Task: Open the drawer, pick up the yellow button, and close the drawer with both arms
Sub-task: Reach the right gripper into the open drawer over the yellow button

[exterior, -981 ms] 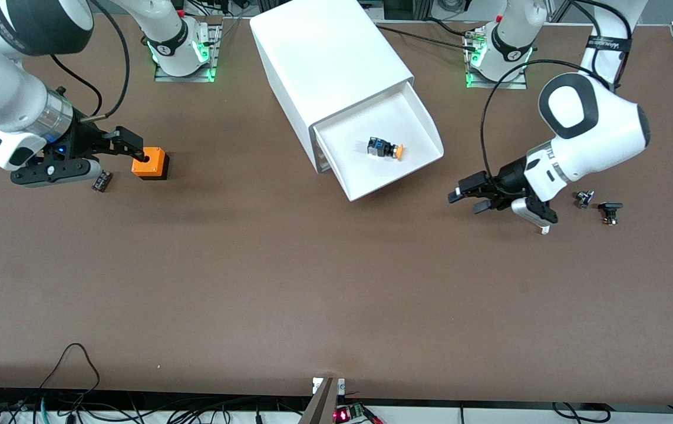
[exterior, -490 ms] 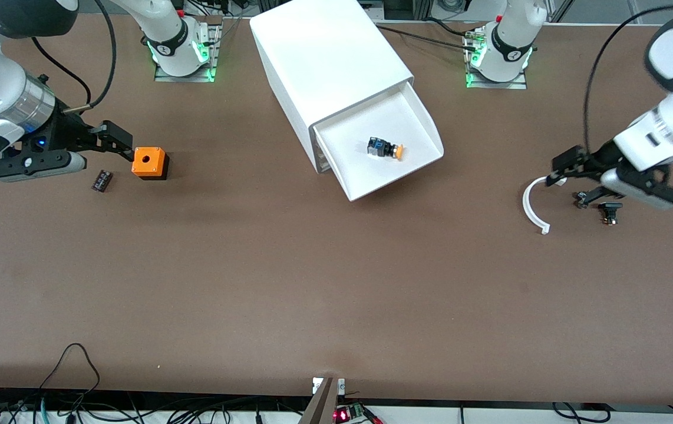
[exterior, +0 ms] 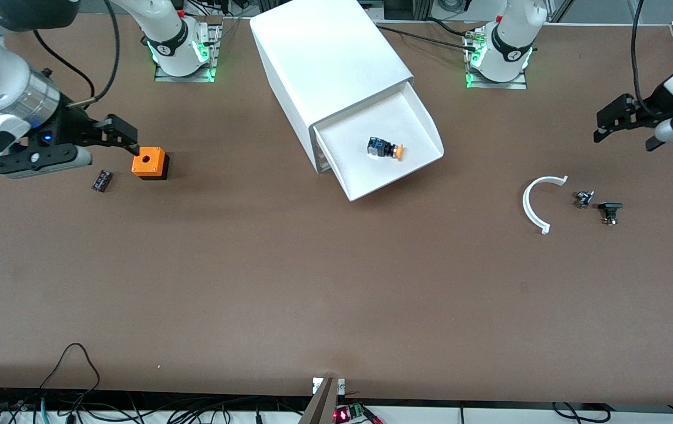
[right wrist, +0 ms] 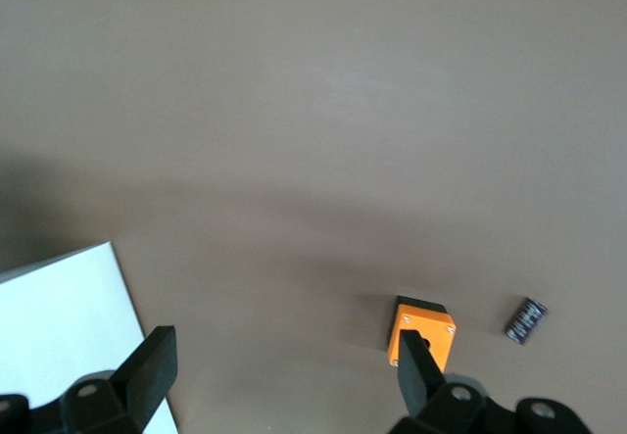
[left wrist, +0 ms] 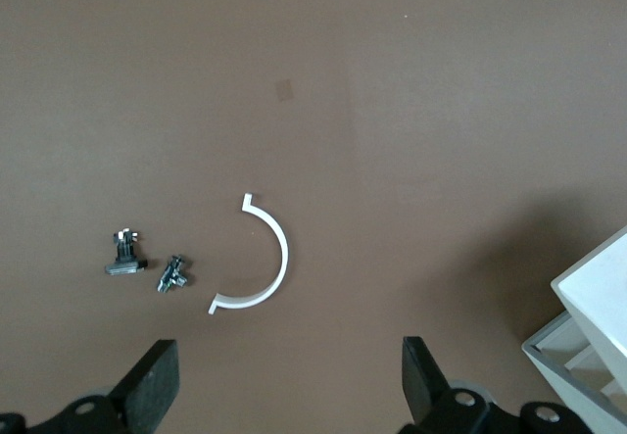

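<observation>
The white cabinet (exterior: 330, 59) stands between the two arm bases. Its top drawer (exterior: 425, 126) is pulled out and open. The button (exterior: 385, 147), with its orange cap and blue-black body, lies on its side in the drawer. My left gripper (exterior: 622, 132) is open and empty, raised over the table's left-arm end; its wrist view (left wrist: 284, 395) shows bare table between the fingers. My right gripper (exterior: 127, 138) is open and empty, raised over the table near the orange cube's end, with one finger (right wrist: 416, 375) over the cube's edge (right wrist: 423, 331) in its wrist view (right wrist: 282, 370).
A white curved strip (exterior: 534, 203) (left wrist: 265, 258) and two small black parts (exterior: 584, 198) (exterior: 609, 211) lie toward the left arm's end. A small black part (exterior: 101, 180) (right wrist: 526, 319) lies beside the orange cube. A cabinet corner shows in the left wrist view (left wrist: 598, 326).
My left arm has swung away from the drawer toward its own end of the table and risen, uncovering the white curved strip. My right gripper drew back slightly, then moved partly back, still high over the table.
</observation>
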